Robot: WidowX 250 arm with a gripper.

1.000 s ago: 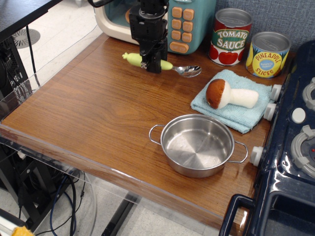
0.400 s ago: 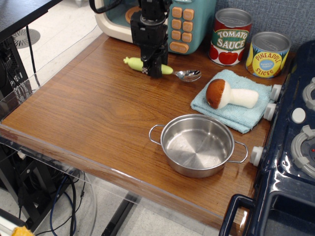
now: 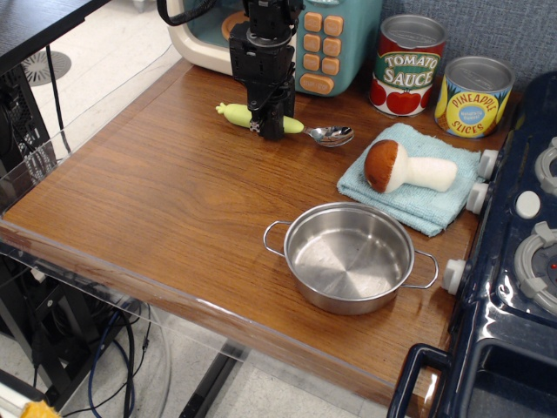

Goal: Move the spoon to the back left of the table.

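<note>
The spoon, with a pale yellow-green handle and a shiny silver bowl, lies across the back of the wooden table, just in front of the teal toy appliance. My gripper points straight down over the middle of the handle. Its black fingers are closed on the handle from front and back and hide its middle part. The handle tip sticks out to the left and the spoon bowl to the right. The spoon sits at or just above the tabletop.
A teal and cream toy appliance stands right behind the gripper. Tomato sauce and pineapple cans stand at the back right. A toy mushroom lies on a blue cloth. A steel pot is in front, with a dark blue toy stove at right.
The gripper and the spoon have come down a little toward the tabletop and shifted slightly; the spoon's bowl is now lower and a bit further left.
</note>
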